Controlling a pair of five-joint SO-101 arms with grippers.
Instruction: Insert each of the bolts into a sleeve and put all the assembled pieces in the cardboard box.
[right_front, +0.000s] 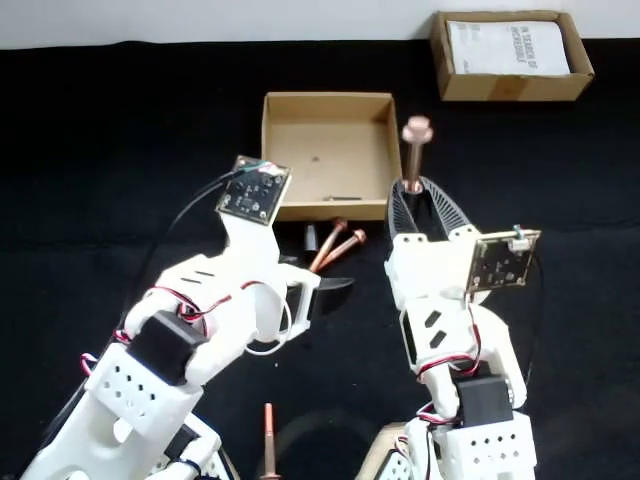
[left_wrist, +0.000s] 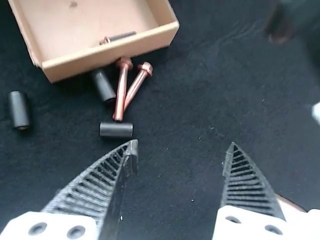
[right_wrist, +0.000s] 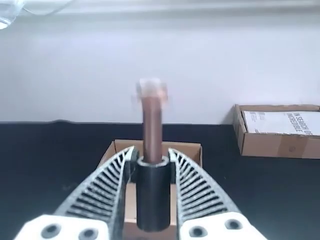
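Copper bolt (right_wrist: 151, 117) is standing upright in a black sleeve (right_wrist: 151, 200), and my right end effector (right_wrist: 151, 152) is pinching that sleeve from both sides, with the bolt's head sticking well up above the fingertips. In the high view that stack shows just beside the right-hand wall of the open cardboard box (right_front: 325, 98), near its front corner; I can't tell if it's actually over the inside or not. My left end effector (left_wrist: 182, 150) is spread wide with nothing between the fingers, hovering over the black table (left_wrist: 225, 75) just in front of the box. Ahead of it are two loose bolts (left_wrist: 121, 90) lying side by side, heads up near the box's front wall and shafts angling together toward the tips. One loose sleeve (left_wrist: 103, 85) lies right beside them by the same wall. A second sleeve (left_wrist: 116, 129) lies on its side just off the bolts' tips, and a third sleeve (left_wrist: 19, 110) sits well apart, off to the side. Inside the box, along the front wall, I can see one piece (left_wrist: 117, 37) that looks like a bolt with a sleeve on it, though it's small, so I won't swear to it. Another bolt (right_front: 269, 440) lies on the table down between the two arm bases. A second box (right_front: 510, 88) with a printed sheet in it sits at the far right corner of the table.
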